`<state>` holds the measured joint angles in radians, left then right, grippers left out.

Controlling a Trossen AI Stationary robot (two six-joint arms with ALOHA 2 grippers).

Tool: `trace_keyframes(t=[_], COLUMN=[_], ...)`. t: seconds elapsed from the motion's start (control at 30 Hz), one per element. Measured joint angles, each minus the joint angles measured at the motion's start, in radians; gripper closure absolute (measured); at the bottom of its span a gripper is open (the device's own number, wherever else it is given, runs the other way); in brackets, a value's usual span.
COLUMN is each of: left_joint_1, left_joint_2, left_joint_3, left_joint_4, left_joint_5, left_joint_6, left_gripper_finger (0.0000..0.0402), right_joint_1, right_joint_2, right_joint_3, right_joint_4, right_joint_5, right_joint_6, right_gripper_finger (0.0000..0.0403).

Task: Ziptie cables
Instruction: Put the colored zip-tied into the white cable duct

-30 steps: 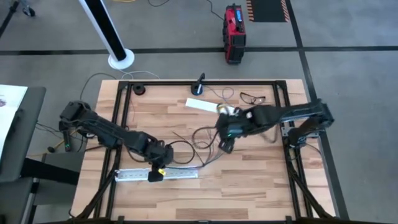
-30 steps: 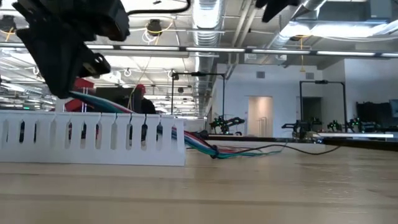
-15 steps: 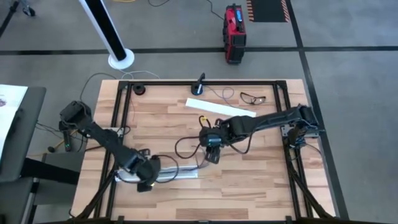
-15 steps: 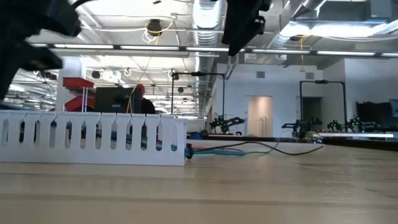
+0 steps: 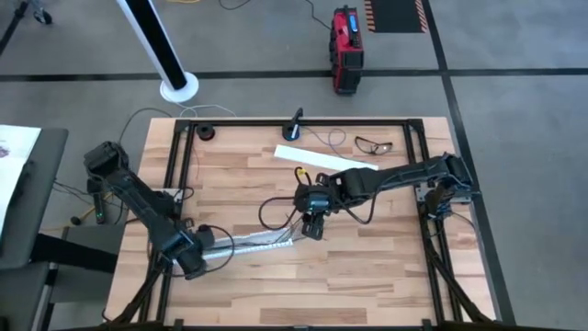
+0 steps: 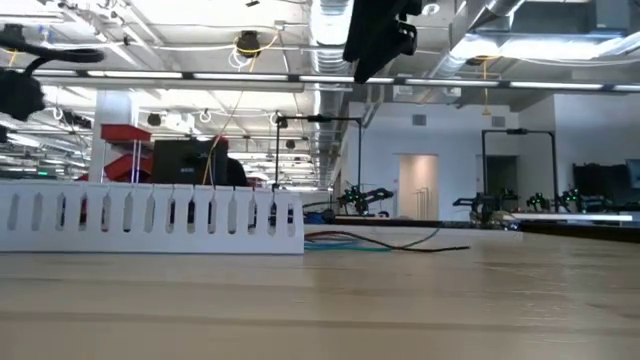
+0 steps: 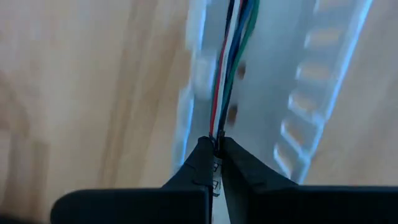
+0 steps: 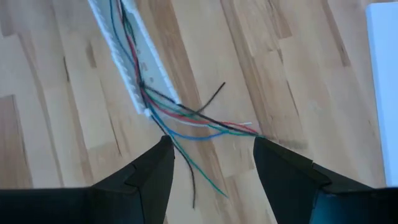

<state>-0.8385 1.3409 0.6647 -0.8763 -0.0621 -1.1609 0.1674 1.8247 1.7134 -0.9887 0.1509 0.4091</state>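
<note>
**Wires bedded in the duct, a tie already on them**

The cables point(image 8: 163, 106) lie along the inside of a slotted white duct point(image 5: 257, 243) near the front of the table point(image 5: 386, 267), their coloured ends splaying out past the duct's open end onto the wood. In the left wrist view the same wires point(image 7: 231, 56) run straight up the channel from the left gripper point(image 7: 217, 149), whose jaws are pinched tight on the bundle's end, at the duct's end nearest the table's left edge point(image 5: 188, 262). The right gripper point(image 8: 211, 155) hovers above the frayed ends with its jaws spread wide and empty; from above it sits just past the duct's other end point(image 5: 312, 225). A second white strip point(image 5: 323, 158) lies well apart toward the back. Judging by this, the gathering and laying-in is mostly done; a dark zip tie is visible round the bundle near the duct's open end, so at least one binding is done.
</note>
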Motion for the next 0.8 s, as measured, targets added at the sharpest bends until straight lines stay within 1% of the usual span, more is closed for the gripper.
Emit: trace_keyframes(t=[0.17, 0.3, 0.7, 0.8], left_joint_1=[-0.050, -0.071, -0.118, -0.143], left_joint_2=[-0.088, -0.136, -0.137, -0.137], left_joint_3=[-0.045, -0.074, -0.087, -0.100], left_joint_4=[-0.006, -0.006, -0.010, -0.007], left_joint_5=[0.001, -0.011, -0.014, 0.001], left_joint_6=[-0.113, -0.165, -0.212, -0.250], left_gripper_finger=[0.0399, 0.0399, 0.0399, 0.0399], right_joint_1=[0.000, -0.007, -0.007, -0.012], right_joint_2=[0.000, 0.000, 0.000, 0.000], right_joint_3=[0.000, 0.000, 0.000, 0.000], right_joint_4=[0.003, 0.004, 0.004, 0.004], right_joint_5=[0.000, 0.000, -0.003, -0.003], right_joint_6=[-0.003, -0.004, -0.021, -0.021], right_gripper_finger=[0.0188, 0.0188, 0.0188, 0.0188])
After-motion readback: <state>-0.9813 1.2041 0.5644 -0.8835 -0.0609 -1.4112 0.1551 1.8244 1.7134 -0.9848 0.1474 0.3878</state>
